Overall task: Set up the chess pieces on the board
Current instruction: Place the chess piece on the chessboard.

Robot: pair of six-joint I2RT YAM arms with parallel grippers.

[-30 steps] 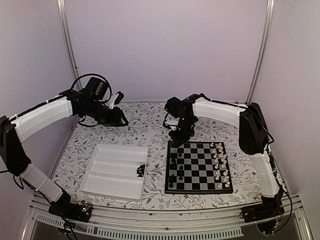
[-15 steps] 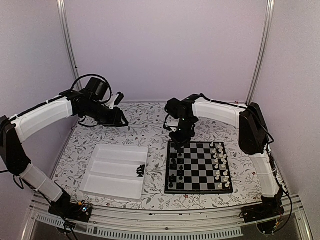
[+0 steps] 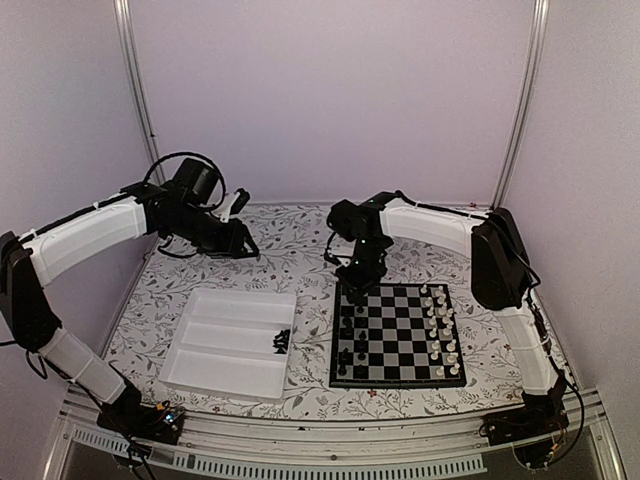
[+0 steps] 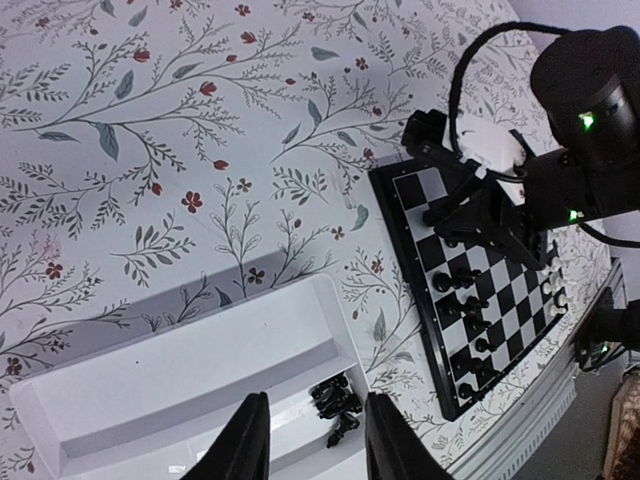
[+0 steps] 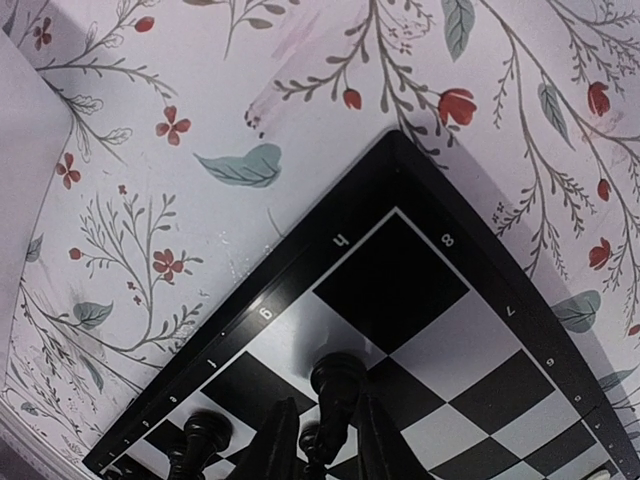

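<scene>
Framing (image 3: 330, 428) of ribbed metal is run along the near edge of the table (image 3: 300, 255), which is covered with a white cloth printed with leafy sprigs and small red flowers. Nearest on the left, a white tray (image 3: 215, 372) with long shallow compartments is laid on the cloth. A small heap of black chess pieces (image 3: 282, 340) is gathered inside its right end. Just beside the tray, to the right, the board (image 3: 395, 340) is laid flat and roughly square to the table edge. Others of the black set are stood on its two left columns, and white pieces (image 3: 440, 330) are ranged on its two right columns. Over the board's far left corner the right gripper (image 5: 325, 410) is pointed down. Its jaws are slightly parted, one finger on each side of a black piece (image 5: 338, 385) that is stood on a square near that corner, and the piece is not clamped. Further left, well apart from the board, the left gripper (image 4: 313, 405) is held high above the cloth beyond the tray. Its jaws are released with nothing between them, and in its wrist view the heap in the tray is framed by the two fingers. At the back, the table is enclosed by plain pale walls (image 3: 330, 100) and two upright metal posts (image 3: 135, 90).
</scene>
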